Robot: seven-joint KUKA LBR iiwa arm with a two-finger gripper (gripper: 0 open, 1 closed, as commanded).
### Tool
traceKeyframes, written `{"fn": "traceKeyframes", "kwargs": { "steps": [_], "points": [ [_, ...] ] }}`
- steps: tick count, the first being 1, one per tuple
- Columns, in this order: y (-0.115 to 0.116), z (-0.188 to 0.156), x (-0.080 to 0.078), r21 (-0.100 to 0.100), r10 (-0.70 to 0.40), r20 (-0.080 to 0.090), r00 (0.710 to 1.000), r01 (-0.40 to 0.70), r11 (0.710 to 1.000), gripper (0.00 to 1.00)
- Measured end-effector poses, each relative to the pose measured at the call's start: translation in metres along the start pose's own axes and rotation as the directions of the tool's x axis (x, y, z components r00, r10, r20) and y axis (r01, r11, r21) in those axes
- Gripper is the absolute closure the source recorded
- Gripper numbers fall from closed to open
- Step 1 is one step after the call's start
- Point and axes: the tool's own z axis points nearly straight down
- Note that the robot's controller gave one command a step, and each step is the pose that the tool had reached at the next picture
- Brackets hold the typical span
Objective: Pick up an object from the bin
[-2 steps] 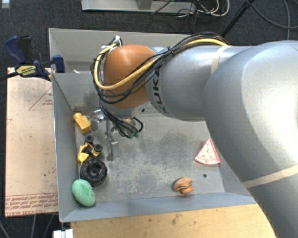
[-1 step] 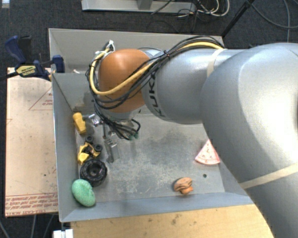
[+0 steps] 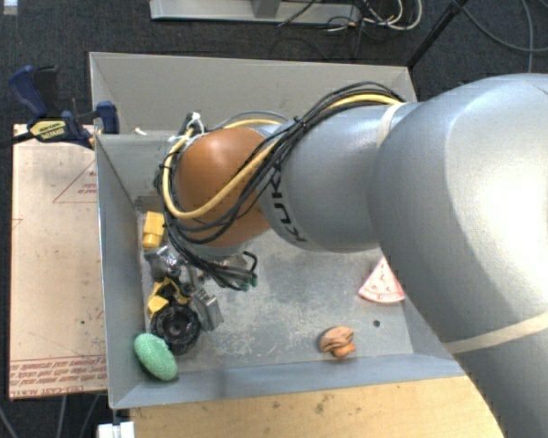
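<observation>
Grey bin [image 3: 292, 286], lower-left corner: pincer [image 3: 201, 308] just above-right of a black ring-shaped part [image 3: 176, 329] (green oval lump [image 3: 155, 357] beside it); pincer's spread cannot be told.

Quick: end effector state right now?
End effector: cannot be told; it is low at the bin's left side, next to a black round thing.

My grey arm [image 3: 365, 190] reaches in from the right and bends down at the wrist, whose orange cover [image 3: 217, 182] is looped with black and yellow cables [image 3: 256, 153], and my gripper [image 3: 190, 297] hangs low at the left, pointing downward.
</observation>
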Motion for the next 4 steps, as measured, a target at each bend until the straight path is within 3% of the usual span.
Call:
{"fn": "traceKeyframes", "kwargs": {
  "steps": [1,2,3,4],
  "points": [
    [0.007,0.000,-0.034,0.000,-0.136,0.000,0.991,0.136,0.991,1.00],
    [0.007,0.000,-0.034,0.000,-0.136,0.000,0.991,0.136,0.991,1.00],
    [0.009,-0.028,-0.021,-0.003,-0.140,-0.006,0.990,0.140,0.990,1.00],
    [0.010,-0.037,-0.023,0.001,-0.139,0.006,0.990,0.139,0.990,1.00]
  ]
}}
